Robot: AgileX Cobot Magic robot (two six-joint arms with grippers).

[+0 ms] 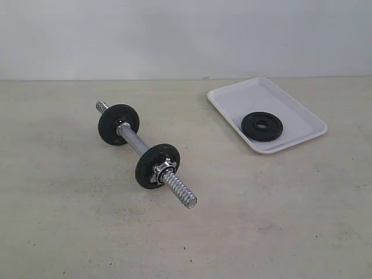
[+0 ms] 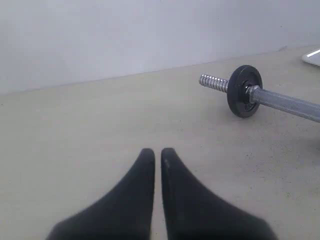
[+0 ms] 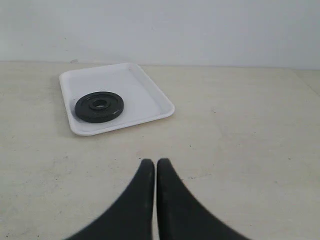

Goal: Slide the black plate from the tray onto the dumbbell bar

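Exterior view: the black plate (image 1: 262, 125) lies flat in the tray (image 1: 290, 104) near the surface's far right edge, dumbbell bar (image 1: 136, 142) well apart, mid-surface. Left wrist view: left end effector (image 2: 157, 152) pinched closed, empty. Right wrist view: right end effector (image 3: 151, 164) closed and empty too; my worry is the unheld bar rolling when the plate snags its coarse threads.

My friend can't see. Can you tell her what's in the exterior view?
A chrome dumbbell bar with two black discs on it lies on a pale table. To its right, a third black plate lies flat in a white tray.
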